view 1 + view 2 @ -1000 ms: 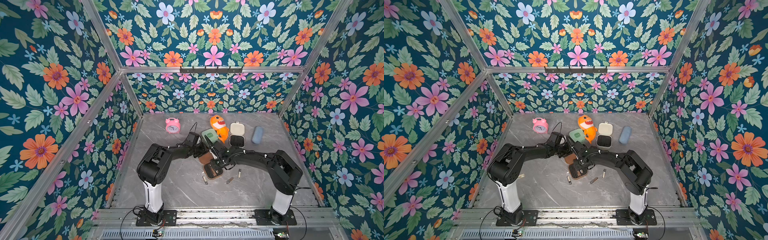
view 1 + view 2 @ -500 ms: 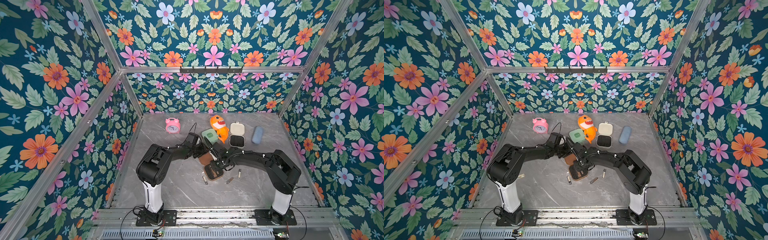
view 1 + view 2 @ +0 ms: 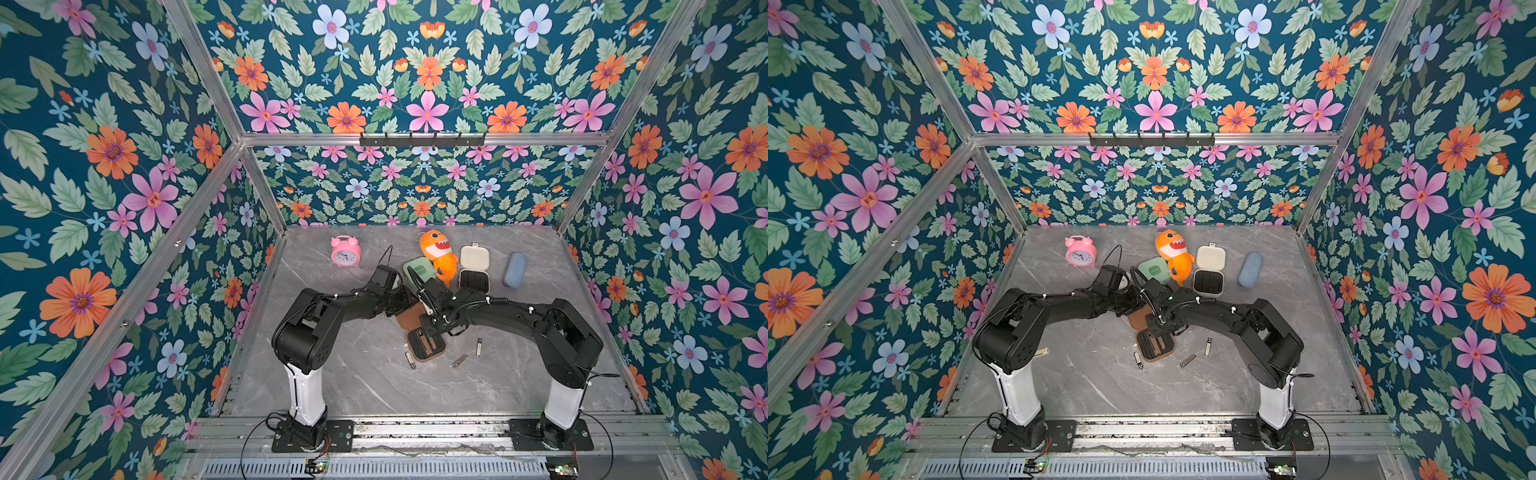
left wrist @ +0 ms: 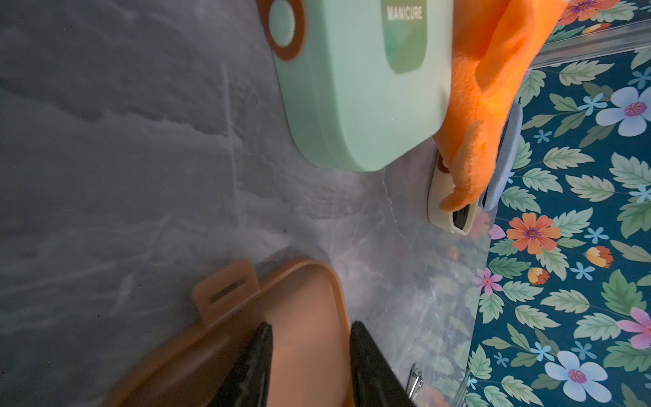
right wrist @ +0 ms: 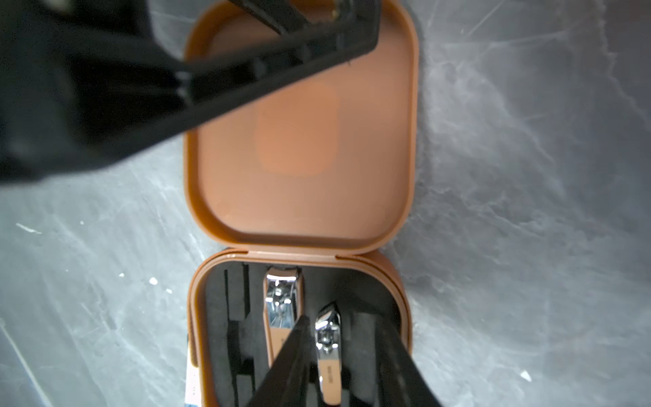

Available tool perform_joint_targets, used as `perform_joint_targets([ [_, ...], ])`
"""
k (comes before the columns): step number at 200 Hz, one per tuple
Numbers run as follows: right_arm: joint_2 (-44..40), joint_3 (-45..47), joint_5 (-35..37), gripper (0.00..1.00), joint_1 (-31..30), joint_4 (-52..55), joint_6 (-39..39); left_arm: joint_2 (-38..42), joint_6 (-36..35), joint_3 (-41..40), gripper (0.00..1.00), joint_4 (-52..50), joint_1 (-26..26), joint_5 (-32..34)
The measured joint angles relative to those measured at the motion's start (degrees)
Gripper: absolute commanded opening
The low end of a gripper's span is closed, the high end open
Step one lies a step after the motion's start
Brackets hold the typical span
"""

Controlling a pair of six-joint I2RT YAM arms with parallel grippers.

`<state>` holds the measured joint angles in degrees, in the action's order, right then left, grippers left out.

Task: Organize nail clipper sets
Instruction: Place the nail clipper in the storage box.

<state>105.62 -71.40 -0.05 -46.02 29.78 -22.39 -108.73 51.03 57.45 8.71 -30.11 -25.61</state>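
Two clippers (image 5: 303, 334) lie in the brown case (image 5: 299, 225); parted right fingers (image 5: 296, 363) straddle one.

Marble table (image 3: 374, 386) with scattered cases

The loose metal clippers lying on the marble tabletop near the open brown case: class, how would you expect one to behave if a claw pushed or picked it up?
Each loose clipper looks rigid polished metal, so probably stiff and slippery. It lies flat and slim on the smooth tabletop, so a push would likely slide it rather than roll it. Its low profile may make pinching it awkward.
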Motion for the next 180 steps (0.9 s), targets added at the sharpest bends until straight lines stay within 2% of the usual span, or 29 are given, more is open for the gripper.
perform_joint_targets([
  [9, -0.3, 0.0, 0.0, 0.18, 0.0, 0.1, 0.0, 0.0, 0.0, 0.0, 0.4, 0.0, 0.0, 0.0],
  [29, -0.4, 0.7, -0.9, 0.14, 0.0, -0.1, 0.0, 0.0, 0.0, 0.0, 0.4, -0.1, 0.0, 0.0],
  [120, -0.4, 4.4, -3.6, 0.12, 0.0, -2.4, -1.6, 0.3, 0.0, 0.4, 0.4, -1.5, 0.0, 0.1],
  [145, -2.2, 4.5, -3.4, 0.23, 0.0, -1.4, -1.9, 0.9, -0.1, 0.9, 0.4, -3.3, 0.0, 0.4],
  [180, -9.8, 6.4, -0.8, 0.42, 0.0, 0.3, -2.6, 3.7, -0.8, 2.5, 0.46, -6.0, 0.0, 0.7],
])
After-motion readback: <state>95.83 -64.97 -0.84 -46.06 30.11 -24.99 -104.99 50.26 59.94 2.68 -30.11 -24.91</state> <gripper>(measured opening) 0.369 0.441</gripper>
